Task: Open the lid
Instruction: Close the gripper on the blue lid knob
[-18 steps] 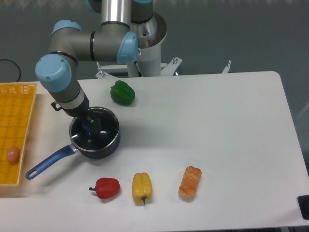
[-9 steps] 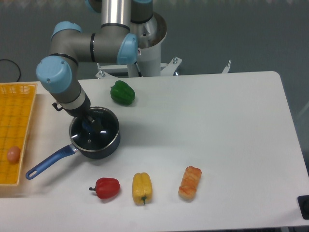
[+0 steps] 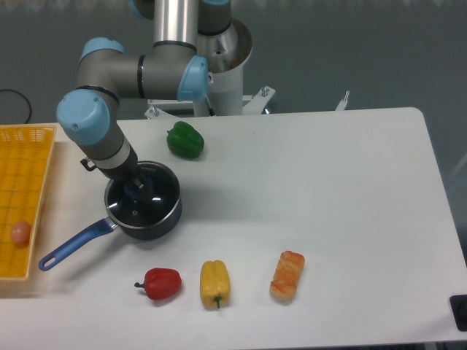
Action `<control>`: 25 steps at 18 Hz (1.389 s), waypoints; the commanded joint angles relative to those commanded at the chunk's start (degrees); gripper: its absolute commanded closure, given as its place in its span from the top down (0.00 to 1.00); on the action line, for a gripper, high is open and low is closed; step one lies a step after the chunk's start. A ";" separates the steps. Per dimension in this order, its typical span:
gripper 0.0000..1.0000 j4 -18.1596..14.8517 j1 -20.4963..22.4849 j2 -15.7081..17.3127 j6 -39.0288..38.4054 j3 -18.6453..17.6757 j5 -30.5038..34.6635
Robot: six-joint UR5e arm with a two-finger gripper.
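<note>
The lid (image 3: 149,203), clear glass with a metal rim, lies flat on the dark blue saucepan (image 3: 144,221) at the left of the table. Its blue knob shows between my fingers. My gripper (image 3: 139,191) hangs over the lid's middle, reaching down from the grey wrist at the pan's upper left. The two dark fingers stand a little apart on either side of the knob, so the gripper looks open. The fingers hide part of the knob.
The saucepan's blue handle (image 3: 73,246) points to the lower left, toward a yellow basket (image 3: 25,197) holding an egg (image 3: 20,232). A green pepper (image 3: 184,140) lies behind the pan. A red pepper (image 3: 162,283), a yellow pepper (image 3: 214,283) and a bread roll (image 3: 287,275) lie in front.
The arm has shifted slightly right and lower, but the fingers look much the same. The lid and saucepan have not moved.
</note>
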 joint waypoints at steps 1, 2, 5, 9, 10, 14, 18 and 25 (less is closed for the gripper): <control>1.00 0.00 0.00 0.00 0.00 0.00 0.00; 1.00 0.00 0.00 0.00 0.00 0.00 0.00; 1.00 0.00 0.00 -0.09 0.09 -0.09 0.00; 1.00 0.09 0.00 -0.09 0.18 -0.61 0.09; 1.00 0.09 0.00 0.00 0.35 -0.70 0.26; 1.00 0.09 0.00 -0.09 1.32 -1.14 0.79; 0.93 0.09 0.00 -0.18 1.32 -1.14 0.79; 0.81 0.09 0.09 -0.18 1.32 -1.05 0.79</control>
